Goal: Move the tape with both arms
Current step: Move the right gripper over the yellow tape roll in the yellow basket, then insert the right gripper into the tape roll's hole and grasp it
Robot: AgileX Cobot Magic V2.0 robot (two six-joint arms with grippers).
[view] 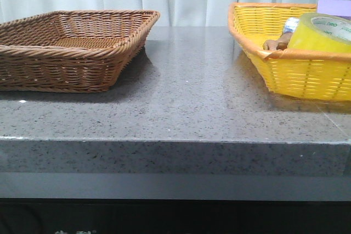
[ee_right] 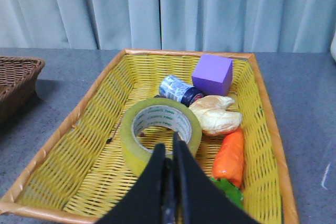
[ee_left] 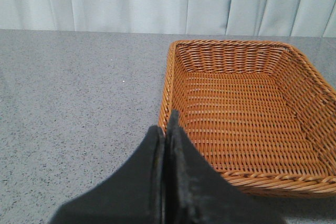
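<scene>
The yellow tape roll (ee_right: pixel 160 130) with a white, green-lettered core lies in the yellow basket (ee_right: pixel 79 145); it also shows in the front view (view: pixel 321 32) at the far right. My right gripper (ee_right: pixel 169 145) is shut and empty, hovering just short of the roll's near rim. My left gripper (ee_left: pixel 165 121) is shut and empty, over the grey table beside the brown wicker basket (ee_left: pixel 247 124). Neither arm shows in the front view.
The yellow basket (view: pixel 296 72) also holds a purple block (ee_right: pixel 212 74), a blue-labelled bottle (ee_right: pixel 178 89), a bread piece (ee_right: pixel 218 115) and a carrot (ee_right: pixel 230 156). The brown basket (view: pixel 71 47) stands empty at the left. A grey stone table (view: pixel 181 102) lies between them.
</scene>
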